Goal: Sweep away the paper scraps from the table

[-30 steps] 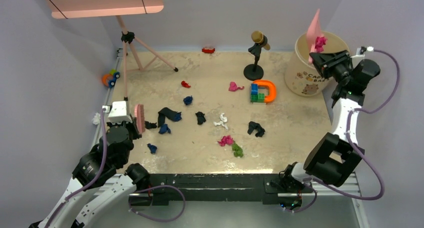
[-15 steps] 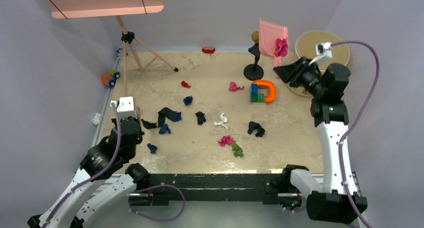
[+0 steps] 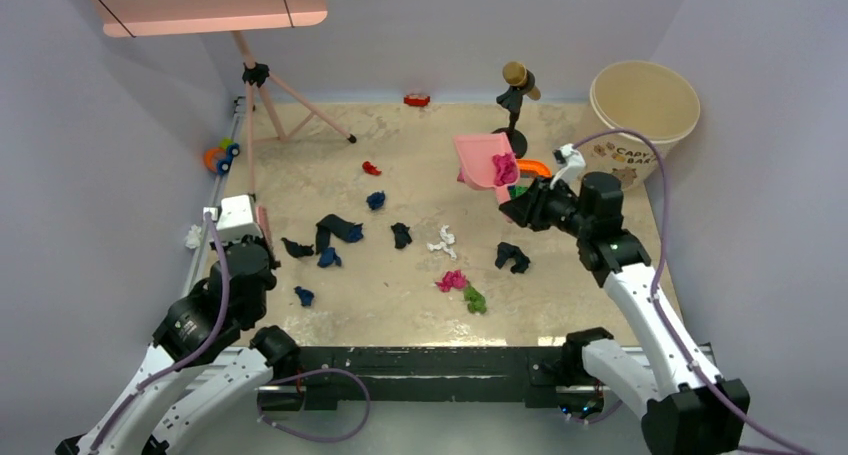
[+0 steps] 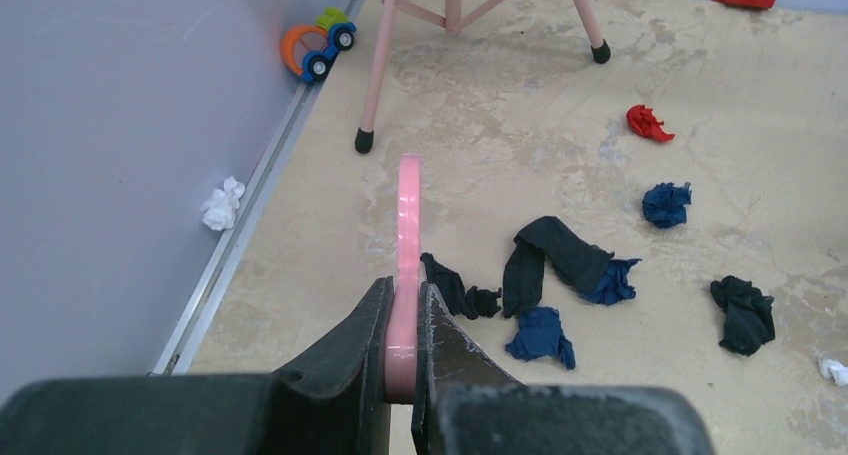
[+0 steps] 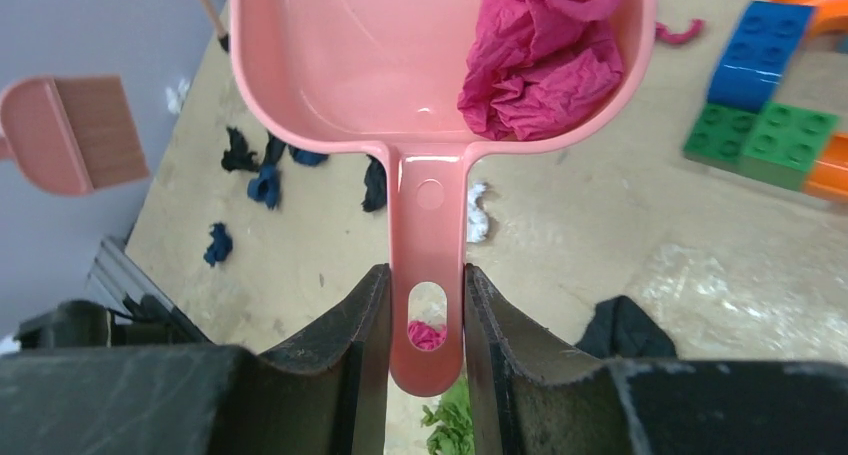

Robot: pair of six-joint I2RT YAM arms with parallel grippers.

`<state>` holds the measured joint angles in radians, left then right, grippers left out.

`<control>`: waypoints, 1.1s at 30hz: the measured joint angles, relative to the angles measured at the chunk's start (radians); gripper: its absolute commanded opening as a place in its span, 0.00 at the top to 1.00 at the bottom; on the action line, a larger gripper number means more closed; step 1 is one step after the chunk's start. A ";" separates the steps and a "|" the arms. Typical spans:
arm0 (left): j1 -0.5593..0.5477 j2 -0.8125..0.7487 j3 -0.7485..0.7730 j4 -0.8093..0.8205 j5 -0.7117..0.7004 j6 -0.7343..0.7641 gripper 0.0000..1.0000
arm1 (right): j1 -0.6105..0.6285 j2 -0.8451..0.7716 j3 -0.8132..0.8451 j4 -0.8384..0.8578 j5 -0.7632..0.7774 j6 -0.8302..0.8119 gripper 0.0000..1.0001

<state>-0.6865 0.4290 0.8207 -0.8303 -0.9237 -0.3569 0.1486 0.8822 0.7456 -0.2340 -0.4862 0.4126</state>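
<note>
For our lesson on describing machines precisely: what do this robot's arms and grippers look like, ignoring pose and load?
Both the left arm and right arm have white links, chunky black joints and a trailing purple cable. A white box caps the left wrist. The left gripper and right gripper each have two dark, scuffed fingers.

Robot lab cell — plain walls (image 3: 450,35) enclosing a railed table (image 3: 580,275).

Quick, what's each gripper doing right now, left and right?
Left gripper: shut on the pink brush.
Right gripper: shut on the handle of the pink dustpan, which holds a magenta paper scrap.
</note>
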 measured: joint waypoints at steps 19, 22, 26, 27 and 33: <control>0.013 0.541 -0.005 0.134 -0.095 0.160 1.00 | 0.475 0.321 -0.019 0.266 0.411 -0.093 1.00; 0.013 0.619 0.009 0.131 -0.047 0.187 1.00 | 0.474 0.314 -0.048 0.288 0.450 -0.093 1.00; 0.013 0.723 0.073 0.103 0.026 0.192 1.00 | 0.474 0.267 -0.091 0.314 0.505 -0.092 1.00; 0.013 0.749 0.091 0.098 0.047 0.184 1.00 | 0.474 0.245 -0.105 0.319 0.522 -0.092 1.00; 0.013 0.827 0.156 0.055 0.195 0.108 1.00 | 0.474 0.138 -0.153 0.356 0.589 -0.089 1.00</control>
<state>-0.6735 1.2564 0.9771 -0.7750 -0.7284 -0.2485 0.6228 1.0206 0.5930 0.1215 0.1024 0.3237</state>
